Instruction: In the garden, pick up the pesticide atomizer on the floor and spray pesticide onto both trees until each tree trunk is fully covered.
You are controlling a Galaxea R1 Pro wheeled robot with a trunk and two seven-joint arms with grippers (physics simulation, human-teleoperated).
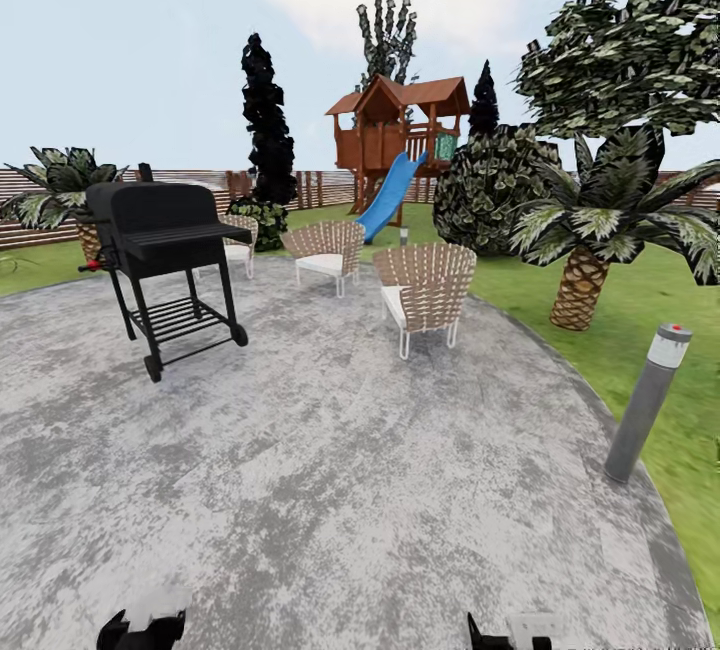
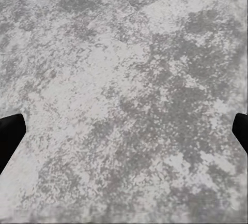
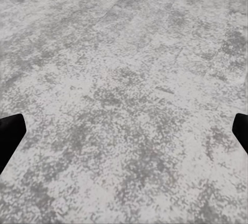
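Grey mottled patio [image 1: 330, 470], black grill [image 1: 165, 230] on it, three wicker chairs [image 1: 425, 295] right of grill, lawn [image 1: 640, 300] and fence [image 1: 320, 188] beyond, left pincer [image 2: 124, 131] and right pincer [image 3: 124, 131] spread wide, empty, fingertips cut off at frame edges, atomizer nowhere identifiable.

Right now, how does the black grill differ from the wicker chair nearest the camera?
The grill is solid black metal on thin legs with wheels; the wicker chair is woven tan with a white cushion. The grill stands taller and at left; the chair sits lower, at centre-right. Both stand on the grey patio.
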